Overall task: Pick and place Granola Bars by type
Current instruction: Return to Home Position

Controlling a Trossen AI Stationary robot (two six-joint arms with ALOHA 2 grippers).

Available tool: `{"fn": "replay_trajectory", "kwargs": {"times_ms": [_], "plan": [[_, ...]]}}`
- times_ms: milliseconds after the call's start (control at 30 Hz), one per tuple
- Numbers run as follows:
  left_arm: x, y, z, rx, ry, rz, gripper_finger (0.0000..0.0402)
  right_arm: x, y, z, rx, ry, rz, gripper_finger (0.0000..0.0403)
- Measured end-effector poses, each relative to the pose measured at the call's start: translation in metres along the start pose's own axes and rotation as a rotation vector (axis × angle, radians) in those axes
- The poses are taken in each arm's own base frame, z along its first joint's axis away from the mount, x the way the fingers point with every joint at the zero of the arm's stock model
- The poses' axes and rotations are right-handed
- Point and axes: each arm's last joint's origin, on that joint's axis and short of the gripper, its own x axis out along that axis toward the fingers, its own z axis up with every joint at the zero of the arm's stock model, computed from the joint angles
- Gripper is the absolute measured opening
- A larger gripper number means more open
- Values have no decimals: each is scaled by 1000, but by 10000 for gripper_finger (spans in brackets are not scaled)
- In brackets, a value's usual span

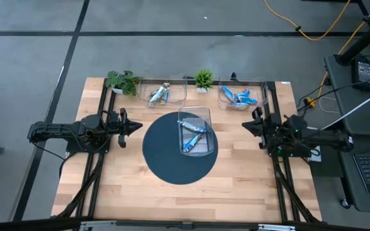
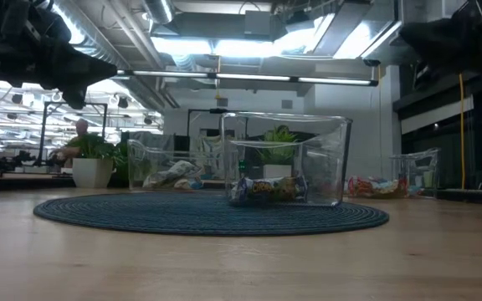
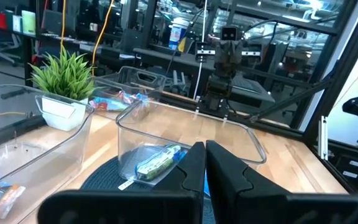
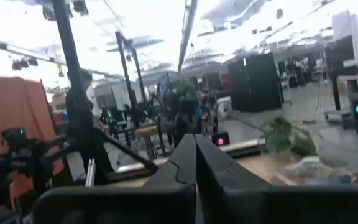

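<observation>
Bars (image 1: 193, 130) lie in 3 bins: ctr bin (image 1: 180, 122) on mat (image 1: 166, 160), far-left bin (image 1: 143, 90), far-right bin (image 1: 262, 90). Left gripper (image 1: 135, 126) closed, empty, mid-left of table (image 1: 236, 183); right gripper (image 1: 248, 126) closed, empty, mid-right.

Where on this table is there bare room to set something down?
Free: the bare wood of the table between the round mat and the edge opposite the plants, plus the mat's bare part there. Crowded: the plants' edge, lined with two clear bins; the middle bin sits between the left gripper and right gripper.
</observation>
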Motion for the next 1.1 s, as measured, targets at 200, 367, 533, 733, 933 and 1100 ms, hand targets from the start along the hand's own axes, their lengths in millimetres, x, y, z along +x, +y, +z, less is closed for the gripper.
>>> {"fn": "replay_trajectory", "kwargs": {"times_ms": [200, 367, 533, 733, 933, 1100], "plan": [[0, 0, 0, 0, 0, 1, 5, 0, 4, -6, -81, 51, 11, 2], [0, 0, 0, 0, 0, 1, 8, -4, 1, -27, -23, 270, -24, 2], [0, 0, 0, 0, 0, 0, 4, -5, 0, -32, -84, 326, -20, 2], [0, 0, 0, 0, 0, 1, 8, -5, 0, -31, -170, 326, 4, 5], [0, 0, 0, 0, 0, 1, 4, -4, 2, -31, -253, 322, 79, 6], [0, 0, 0, 0, 0, 1, 7, -4, 4, -30, -224, 317, 132, 21]]}}
